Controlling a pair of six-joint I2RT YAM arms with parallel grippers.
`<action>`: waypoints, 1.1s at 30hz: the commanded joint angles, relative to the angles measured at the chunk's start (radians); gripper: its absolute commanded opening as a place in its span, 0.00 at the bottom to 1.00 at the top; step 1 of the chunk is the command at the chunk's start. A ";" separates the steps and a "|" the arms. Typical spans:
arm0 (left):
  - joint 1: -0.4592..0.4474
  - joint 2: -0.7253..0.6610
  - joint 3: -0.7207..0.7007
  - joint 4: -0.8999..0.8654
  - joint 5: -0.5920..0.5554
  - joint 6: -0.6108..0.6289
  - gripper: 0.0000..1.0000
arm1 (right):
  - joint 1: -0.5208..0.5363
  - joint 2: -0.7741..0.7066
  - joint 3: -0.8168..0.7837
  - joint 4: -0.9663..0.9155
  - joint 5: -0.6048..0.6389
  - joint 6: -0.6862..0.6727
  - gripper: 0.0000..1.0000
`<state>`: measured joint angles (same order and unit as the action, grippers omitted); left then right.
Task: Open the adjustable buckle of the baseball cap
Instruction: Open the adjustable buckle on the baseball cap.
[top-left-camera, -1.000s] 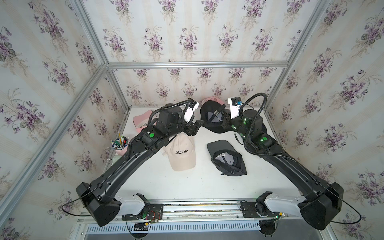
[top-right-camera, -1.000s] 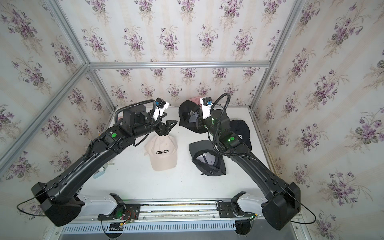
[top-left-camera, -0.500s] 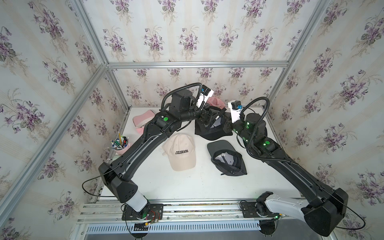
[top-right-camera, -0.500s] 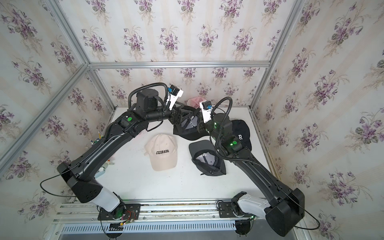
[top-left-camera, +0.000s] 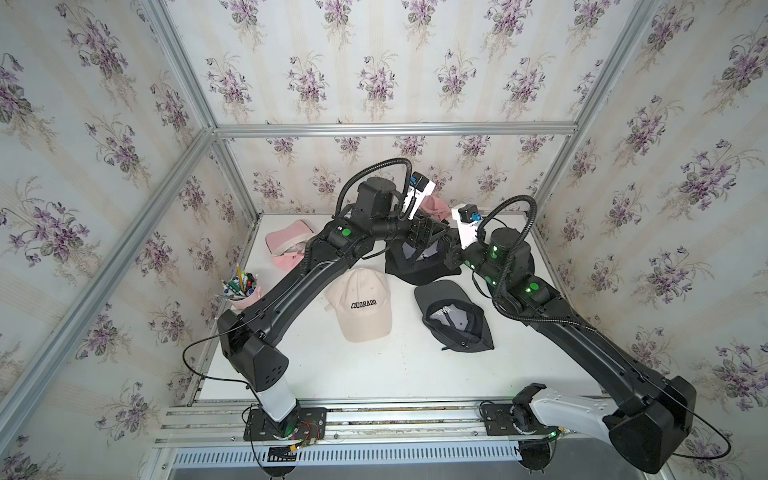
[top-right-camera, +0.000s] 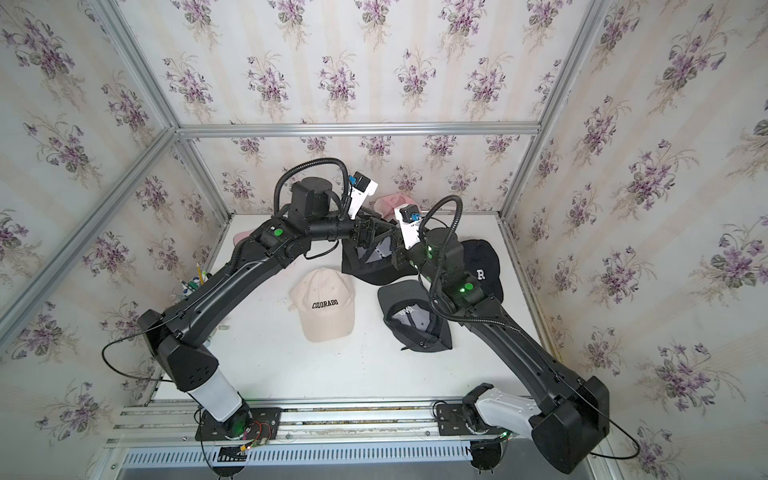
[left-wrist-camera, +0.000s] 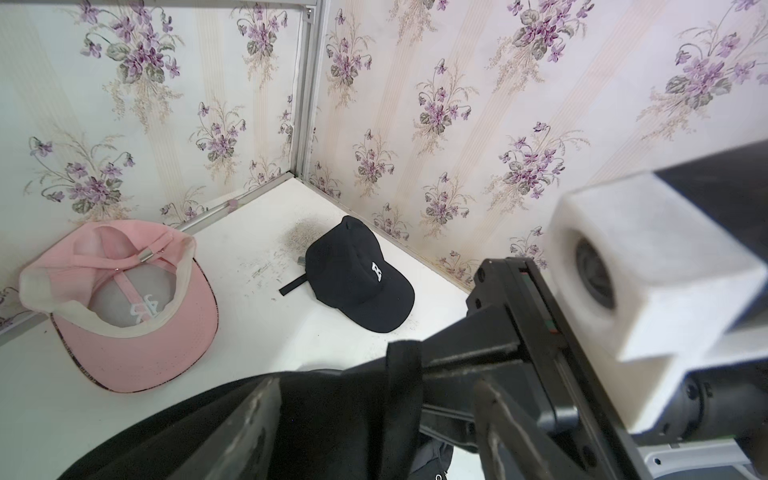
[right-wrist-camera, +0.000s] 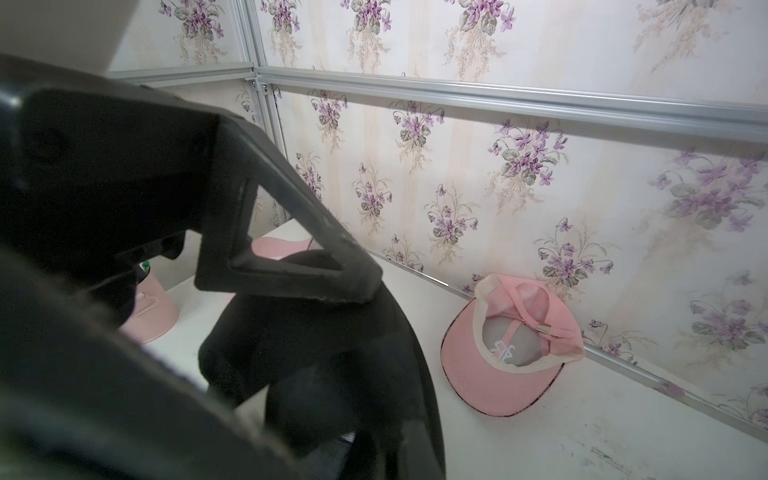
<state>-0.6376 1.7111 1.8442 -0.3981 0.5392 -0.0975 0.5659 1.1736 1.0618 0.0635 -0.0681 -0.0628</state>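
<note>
Nearest me the beige COLORADO cap (top-left-camera: 361, 305) lies crown up, a grey cap (top-left-camera: 453, 316) upturned at its three o'clock, both left alone. Past them, at twelve o'clock, the black cap (top-left-camera: 415, 266) is held up by its back edge. The right gripper (left-wrist-camera: 424, 370) is pinched tight on its strap (left-wrist-camera: 401, 374), steadying it, I'd guess. The left gripper (left-wrist-camera: 374, 399) stands with jaws spread astride the rim, clasping nothing. I can't make out the buckle. Farther off a pink cap (left-wrist-camera: 120, 299) rests by the back wall, with a lettered black cap (left-wrist-camera: 357, 274) at two o'clock.
</note>
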 joint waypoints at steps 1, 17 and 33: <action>-0.002 0.001 -0.007 0.066 0.035 -0.034 0.73 | 0.002 0.003 0.000 0.030 -0.024 -0.014 0.00; -0.007 0.009 -0.023 0.058 0.075 -0.017 0.37 | 0.003 0.000 -0.022 0.047 -0.024 0.007 0.00; -0.007 -0.049 -0.057 0.074 0.070 0.016 0.01 | 0.003 0.018 -0.023 0.064 -0.014 0.060 0.00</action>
<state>-0.6445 1.6756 1.7893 -0.3473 0.6010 -0.1013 0.5686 1.1866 1.0302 0.0734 -0.0906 -0.0200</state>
